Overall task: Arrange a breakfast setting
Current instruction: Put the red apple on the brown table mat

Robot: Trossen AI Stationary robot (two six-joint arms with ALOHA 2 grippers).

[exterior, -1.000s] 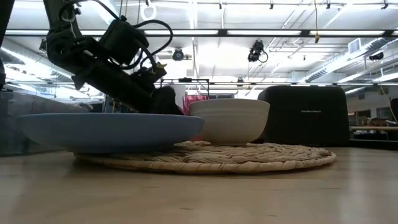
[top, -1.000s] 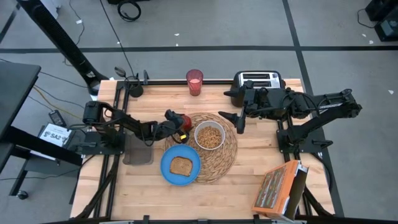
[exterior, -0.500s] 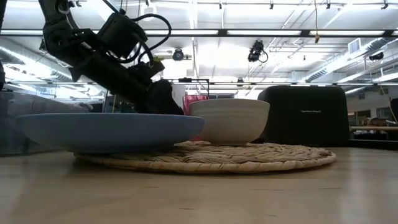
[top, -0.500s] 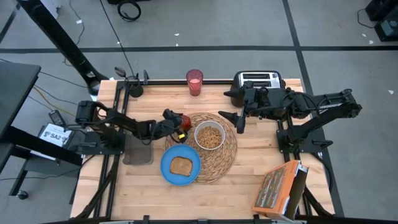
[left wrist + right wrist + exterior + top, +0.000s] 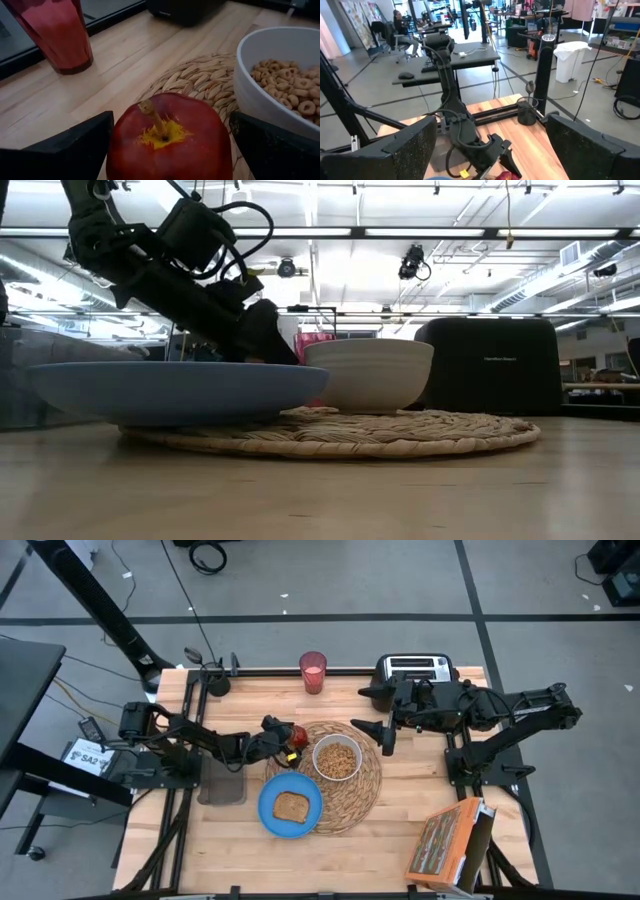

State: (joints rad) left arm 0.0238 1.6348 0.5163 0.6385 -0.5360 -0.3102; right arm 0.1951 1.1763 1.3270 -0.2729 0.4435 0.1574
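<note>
My left arm stretches low and nearly level toward the middle, its left claw (image 5: 281, 737) spread wide. My right arm folds back on its own side, raised, with its right claw (image 5: 383, 729) also wide apart.

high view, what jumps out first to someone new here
The round woven placemat mid-table, carrying a white bowl of cereal and overlapped by a blue plate with toast. At its left edge, the left gripper has open fingers either side of a red apple.
</note>
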